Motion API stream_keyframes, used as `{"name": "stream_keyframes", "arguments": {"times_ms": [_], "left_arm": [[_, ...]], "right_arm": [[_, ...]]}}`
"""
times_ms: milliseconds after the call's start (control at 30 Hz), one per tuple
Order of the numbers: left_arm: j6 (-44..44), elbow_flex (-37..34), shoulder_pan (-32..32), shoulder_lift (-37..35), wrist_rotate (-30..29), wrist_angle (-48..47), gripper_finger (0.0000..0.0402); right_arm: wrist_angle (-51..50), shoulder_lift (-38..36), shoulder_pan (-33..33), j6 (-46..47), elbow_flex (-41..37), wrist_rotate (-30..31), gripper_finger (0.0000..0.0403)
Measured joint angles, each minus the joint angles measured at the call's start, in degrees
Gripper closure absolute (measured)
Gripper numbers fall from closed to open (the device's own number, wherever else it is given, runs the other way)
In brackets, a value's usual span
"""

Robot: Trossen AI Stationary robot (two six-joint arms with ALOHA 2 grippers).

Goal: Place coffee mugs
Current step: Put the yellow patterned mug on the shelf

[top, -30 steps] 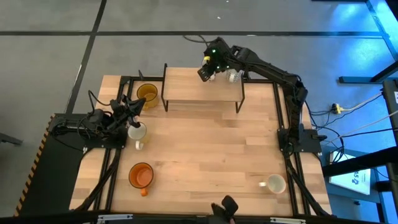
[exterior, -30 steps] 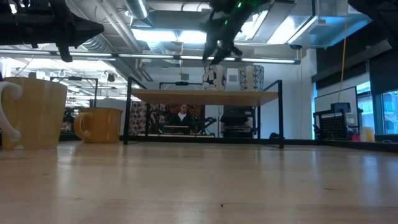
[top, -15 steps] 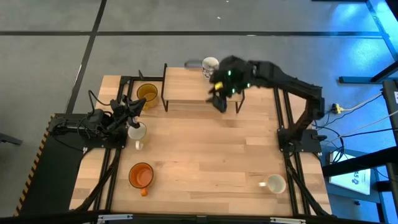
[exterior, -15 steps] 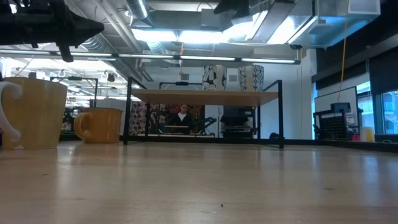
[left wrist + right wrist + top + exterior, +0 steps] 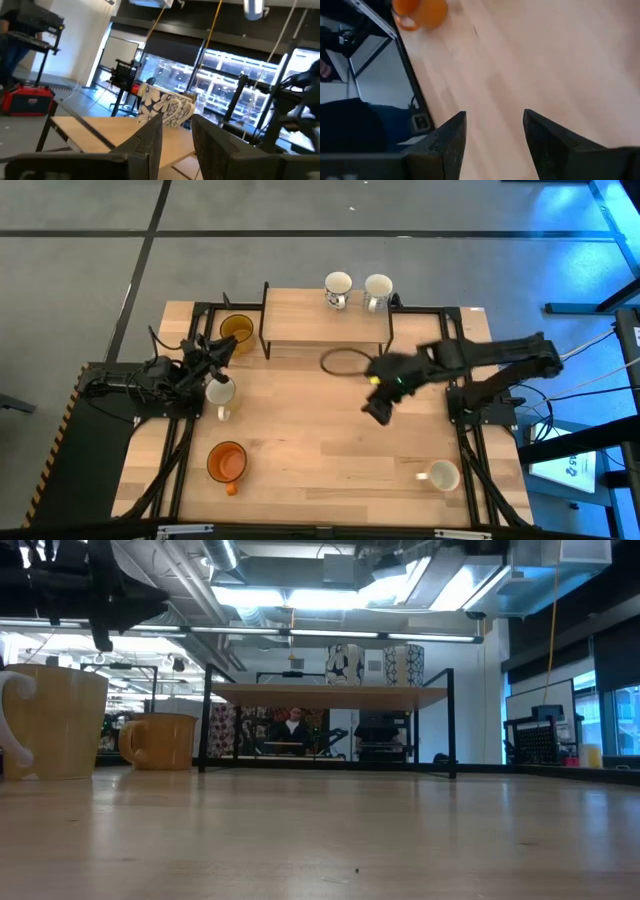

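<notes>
Mugs stand paired on the rack at the table's far edge, while the right hand, open and empty, hangs mid-table.

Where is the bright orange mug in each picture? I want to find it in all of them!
High view: the orange mug stands on the table's near-left part, in front of the left arm.
Low view: not in it.
Left wrist view: not in it.
Right wrist view: it shows at the picture's upper edge, beyond the open right gripper.
Shared landmark: the wooden table, bare around the mug in both views.
</notes>
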Motion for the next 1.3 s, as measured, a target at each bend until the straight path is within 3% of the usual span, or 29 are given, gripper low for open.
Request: {"name": "stream_keyframes", "arguments": {"times_ms": [200, 400, 700, 900, 1033, 1300], "left_arm": [[-1.6, 0.0, 0.0, 0.0, -2.7, -1.1, 0.0301], [-1.6, 0.0, 0.0, 0.0, -2.8, -1.3, 0.0301], [-1.6, 0.0, 0.0, 0.0, -2.6, -1.4, 0.0301], [-1.6, 0.0, 0.0, 0.0, -2.6, -1.4, 0.0301], [-1.6, 0.0, 0.0, 0.0, -2.6, -1.4, 0.0301], [-1.6, 0.0, 0.0, 0.0, -2.6, -1.4, 0.0301]], "right_arm": [[-0.1, -4.5, 10.1, 21.2, -8.0, 1.7, 0.0221], [0.1, -4.6, 17.8, 35.0, -13.0, -4.9, 0.0221], [0.5, -4.6, 28.7, 59.6, -19.5, -8.8, 0.0221], [0.5, -4.6, 34.0, 76.1, -23.2, -5.9, 0.0221], [0.6, -4.6, 35.7, 82.5, -25.8, -1.5, 0.0221], [3.9, -4.5, 35.7, 82.9, -31.2, -0.4, 0.0221]]}}
